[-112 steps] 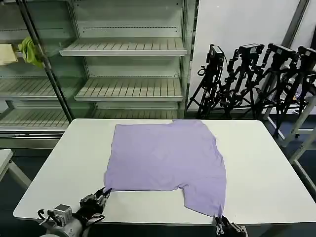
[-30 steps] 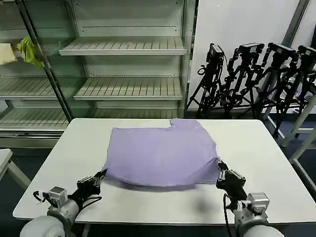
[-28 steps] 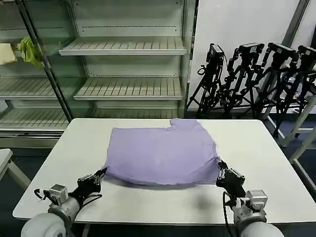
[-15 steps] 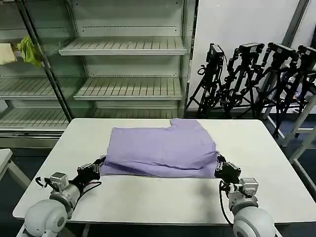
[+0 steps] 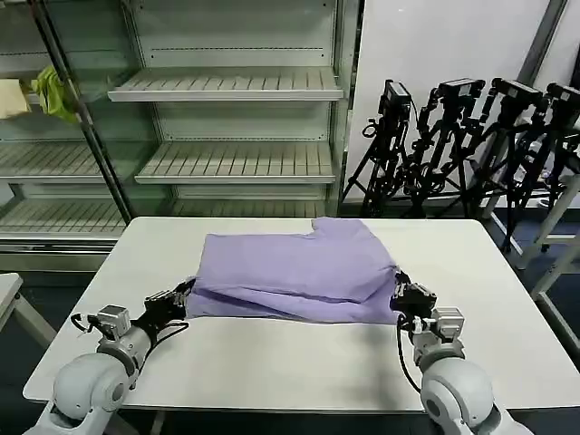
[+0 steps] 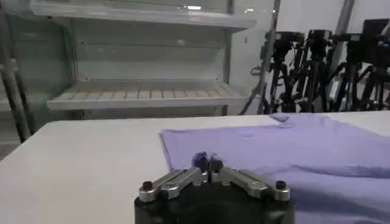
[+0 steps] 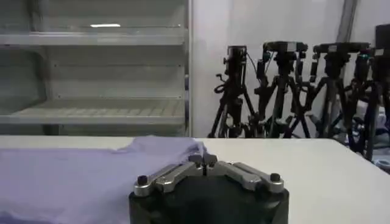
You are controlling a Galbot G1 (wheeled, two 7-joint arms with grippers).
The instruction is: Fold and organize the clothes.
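The lavender T-shirt point(image 5: 299, 267) lies across the middle of the white table point(image 5: 290, 362), its near half doubled back over the far half in a loose fold. My left gripper point(image 5: 186, 292) is shut on the shirt's near left corner, low over the table. At the near right corner my right gripper point(image 5: 399, 292) is shut on the fabric too. In the left wrist view the fingertips of the left gripper point(image 6: 208, 161) pinch purple cloth of the T-shirt point(image 6: 292, 152). In the right wrist view the right gripper point(image 7: 203, 159) holds the edge of the T-shirt point(image 7: 73, 176).
Empty metal shelves point(image 5: 227, 163) stand behind the table. A yellow-green cloth point(image 5: 53, 93) hangs at the upper left. Black camera tripods point(image 5: 471, 145) crowd the back right. A second table's corner point(image 5: 7, 294) shows at the left. The table's front strip is bare.
Both grippers carried the shirt's near hem up and away from me, and still hold it up. The flat shirt is now doubled over, and the hem is held above the table.
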